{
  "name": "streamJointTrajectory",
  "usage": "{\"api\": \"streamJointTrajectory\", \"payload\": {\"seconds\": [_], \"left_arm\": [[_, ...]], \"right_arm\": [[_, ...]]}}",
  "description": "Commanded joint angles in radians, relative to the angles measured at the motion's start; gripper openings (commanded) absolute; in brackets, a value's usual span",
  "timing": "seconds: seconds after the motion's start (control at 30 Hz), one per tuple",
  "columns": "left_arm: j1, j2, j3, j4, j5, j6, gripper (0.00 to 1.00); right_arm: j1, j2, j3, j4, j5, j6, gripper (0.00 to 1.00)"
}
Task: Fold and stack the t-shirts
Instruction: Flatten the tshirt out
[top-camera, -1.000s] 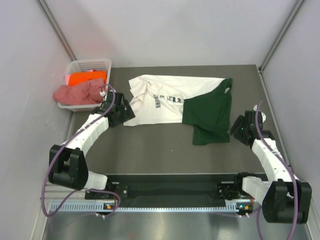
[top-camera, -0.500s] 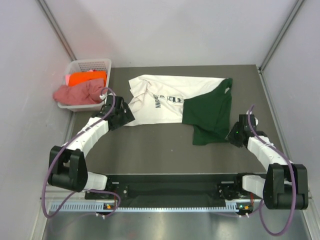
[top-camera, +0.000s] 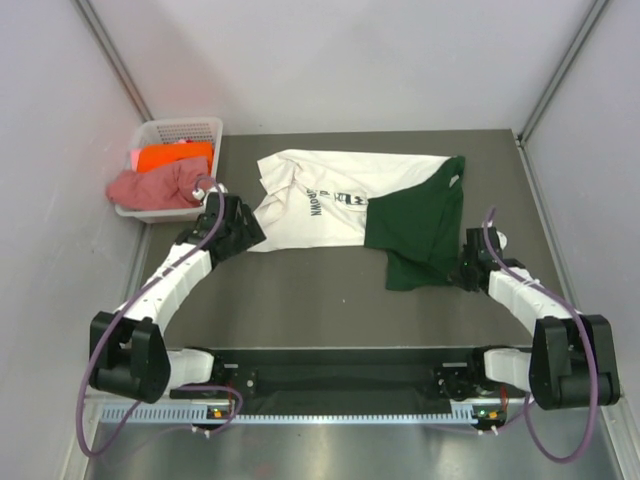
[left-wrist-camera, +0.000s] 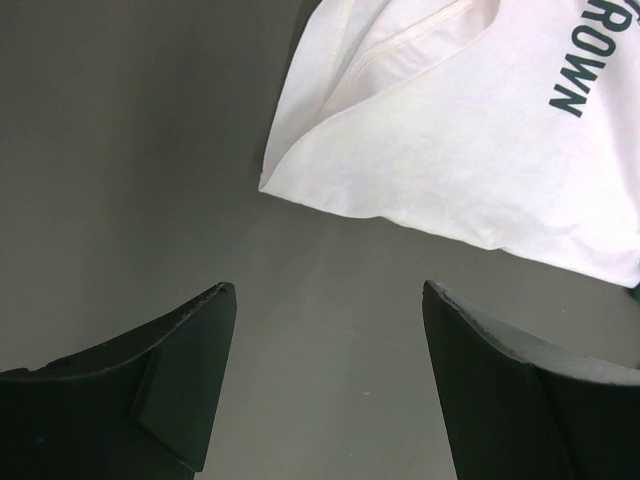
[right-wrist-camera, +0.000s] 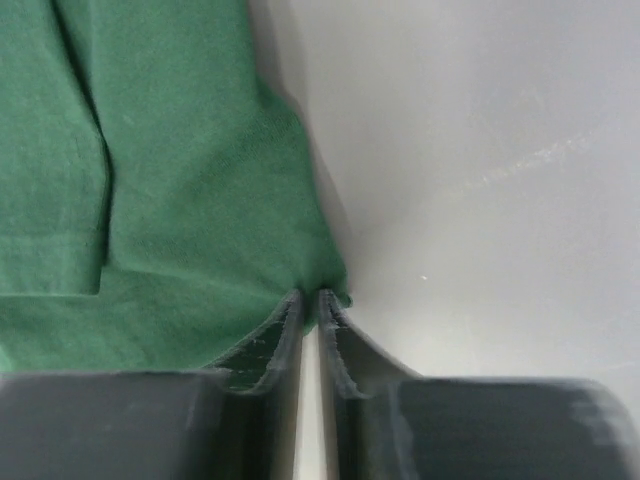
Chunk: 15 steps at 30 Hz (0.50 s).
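Pinching the dark green hem corner of the white-and-green t-shirt (right-wrist-camera: 180, 200) in my right gripper (right-wrist-camera: 311, 300), fingers almost together | my left gripper (left-wrist-camera: 328, 300) spread wide over the table (left-wrist-camera: 120, 150), just short of the shirt's white corner | shirt spread mid-table; orange t-shirt (top-camera: 172, 157) and pink t-shirt (top-camera: 150, 185) in the basket (top-camera: 190, 126) far left

Three t-shirts: white-green t-shirt (top-camera: 330, 200), orange t-shirt (top-camera: 172, 157), pink t-shirt (top-camera: 150, 186). One basket (top-camera: 186, 125). Two tools (top-camera: 245, 228) (top-camera: 467, 262).

A white lattice basket (top-camera: 190, 127) sits at the far left corner of the dark table (top-camera: 320, 300).
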Motion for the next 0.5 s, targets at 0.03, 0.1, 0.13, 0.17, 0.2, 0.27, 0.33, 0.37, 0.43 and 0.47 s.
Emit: {"api": "streamJointTrajectory", "payload": {"seconds": [0.03, 0.1, 0.13, 0.17, 0.2, 0.27, 0.33, 0.37, 0.43, 0.47], "left_arm": [[0.005, -0.068, -0.029, 0.031, -0.027, 0.002, 0.8], [0.005, -0.079, -0.02, 0.02, -0.019, 0.0, 0.8], [0.005, -0.08, -0.017, 0.013, -0.015, 0.002, 0.79], [0.005, -0.08, -0.014, 0.005, -0.01, 0.002, 0.8], [0.005, -0.084, -0.006, 0.004, -0.004, 0.002, 0.8], [0.005, -0.085, -0.001, 0.004, 0.007, 0.002, 0.8], [0.005, -0.084, 0.006, 0.004, 0.014, -0.012, 0.79], [0.005, -0.084, 0.005, 0.02, 0.016, -0.012, 0.8], [0.007, -0.077, 0.003, 0.034, 0.022, -0.015, 0.8], [0.005, -0.068, 0.005, 0.039, 0.022, -0.015, 0.8]], "right_arm": [[0.032, -0.033, 0.042, -0.018, 0.063, 0.009, 0.0], [0.042, -0.07, 0.051, -0.052, 0.069, 0.012, 0.0], [0.051, -0.112, 0.059, -0.067, 0.069, 0.016, 0.0], [0.058, -0.132, 0.074, -0.098, 0.066, 0.017, 0.0], [0.061, -0.147, 0.086, -0.109, 0.061, 0.02, 0.0], [0.062, -0.16, 0.132, -0.127, 0.046, 0.017, 0.0], [0.062, -0.114, 0.175, -0.13, 0.046, 0.014, 0.0], [0.061, -0.086, 0.224, -0.135, 0.052, 0.009, 0.0], [0.061, 0.012, 0.275, -0.134, 0.06, -0.001, 0.04], [0.059, 0.046, 0.32, -0.131, 0.054, -0.004, 0.06]]}}
